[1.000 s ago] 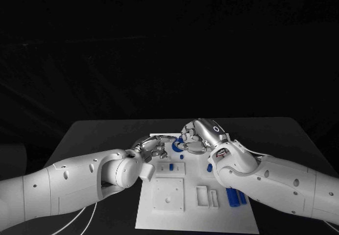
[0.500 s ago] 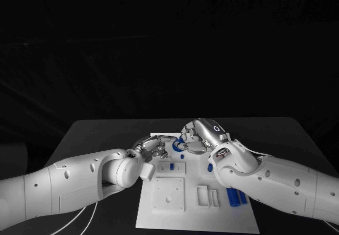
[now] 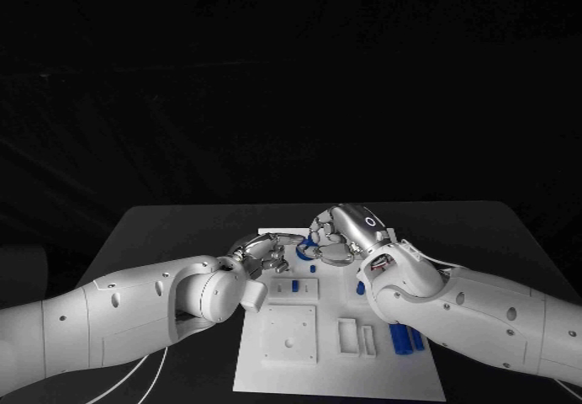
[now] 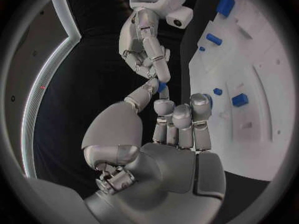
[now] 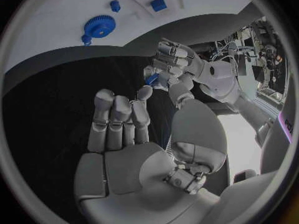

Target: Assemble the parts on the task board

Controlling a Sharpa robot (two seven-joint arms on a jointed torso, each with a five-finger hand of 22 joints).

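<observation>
Hands meet over the far end of the board [image 3: 340, 370], where we see the left hand [image 3: 258, 253] and the right hand [image 3: 343, 236] fingertip to fingertip above the worktop [image 3: 170, 231]. Between them sits a small blue part [image 4: 161, 87], pinched at the tips; in both wrist views fingers of each hand touch it, so we judge both are grasping it, perhaps passing it across, though we cannot tell which hand bears it. The other fingers of each hand are curled in beside one another. As for progress, we judge the assembly is at an early or middle stage. A blue gear [image 5: 98, 26] sits on the board with a small blue peg [image 5: 115, 5] and a blue block [image 5: 158, 4] near it; whether these are seated or only lying there we cannot tell. Two blue cylinders [image 3: 406, 339] lie side by side at the board's right edge, seemingly waiting, and another blue piece [image 3: 360, 288] stands just beside the right wrist. The white plate with slots nearer us has a blue block in its middle; the one with holes looks unfilled. So we reckon the held part has yet to be placed, and the loose cylinders after it.
</observation>
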